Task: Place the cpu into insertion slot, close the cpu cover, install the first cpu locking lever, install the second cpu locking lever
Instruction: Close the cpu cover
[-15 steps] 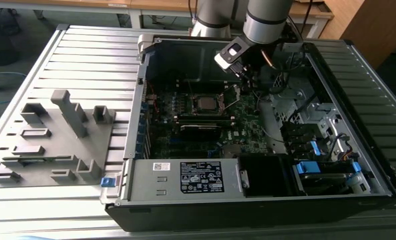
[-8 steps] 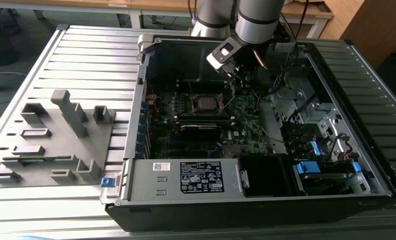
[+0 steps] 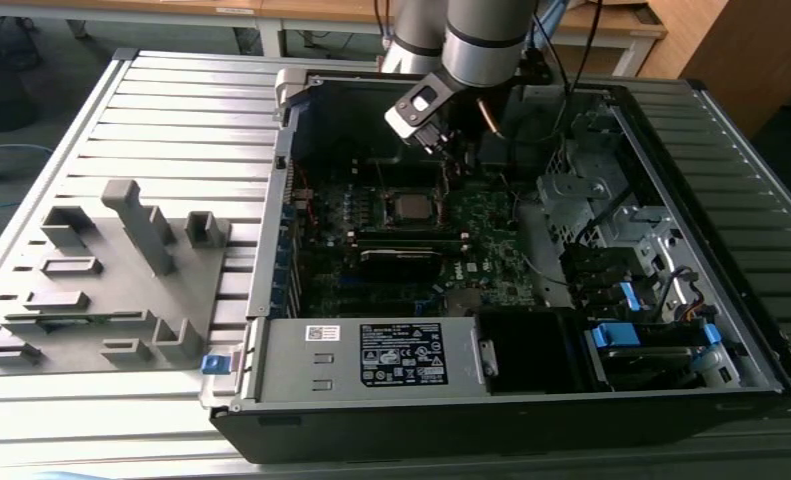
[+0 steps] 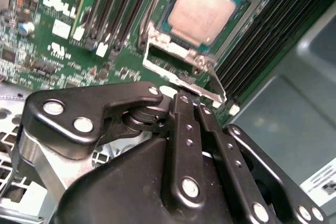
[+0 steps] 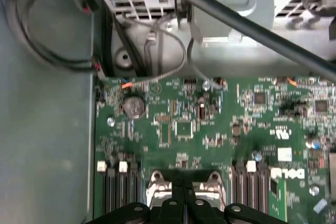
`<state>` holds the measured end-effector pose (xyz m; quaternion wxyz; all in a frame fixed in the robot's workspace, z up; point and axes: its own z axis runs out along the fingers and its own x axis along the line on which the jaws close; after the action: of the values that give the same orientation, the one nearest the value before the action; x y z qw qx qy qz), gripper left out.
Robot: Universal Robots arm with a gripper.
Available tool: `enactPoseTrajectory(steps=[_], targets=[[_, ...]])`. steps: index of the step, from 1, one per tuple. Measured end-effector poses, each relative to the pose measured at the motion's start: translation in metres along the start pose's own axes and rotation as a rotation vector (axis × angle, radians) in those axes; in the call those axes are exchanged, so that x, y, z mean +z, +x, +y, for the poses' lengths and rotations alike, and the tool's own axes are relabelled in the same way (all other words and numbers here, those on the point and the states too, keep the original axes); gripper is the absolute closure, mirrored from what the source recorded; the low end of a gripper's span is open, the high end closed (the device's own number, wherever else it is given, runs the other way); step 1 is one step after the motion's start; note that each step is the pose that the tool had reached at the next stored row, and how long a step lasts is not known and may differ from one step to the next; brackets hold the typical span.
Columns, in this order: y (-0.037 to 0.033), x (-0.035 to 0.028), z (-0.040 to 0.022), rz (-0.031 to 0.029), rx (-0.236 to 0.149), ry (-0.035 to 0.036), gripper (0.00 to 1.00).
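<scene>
With the cpu [image 4: 202,9] seated just beyond your end effector [image 4: 187,100], whose fingers are pressed together at the raised cpu cover [image 4: 170,46] edge, push that frame down evenly, avoiding any sideways slip.

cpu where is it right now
The cpu sits on the green motherboard, near the middle of the open computer case in the exterior view. In the second wrist view the open cpu cover stands right beside it.
</scene>
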<state>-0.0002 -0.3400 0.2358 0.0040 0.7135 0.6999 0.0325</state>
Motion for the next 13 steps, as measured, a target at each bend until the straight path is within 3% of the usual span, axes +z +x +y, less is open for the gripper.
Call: enactPoseTrajectory(steps=[5, 13], targets=[[-0.0002, 0.0005, -0.0114, 0.0001, 0.000, 0.0000, 0.89], [-0.0003, 0.0006, -0.0118, 0.0001, 0.000, 0.0000, 0.89]])
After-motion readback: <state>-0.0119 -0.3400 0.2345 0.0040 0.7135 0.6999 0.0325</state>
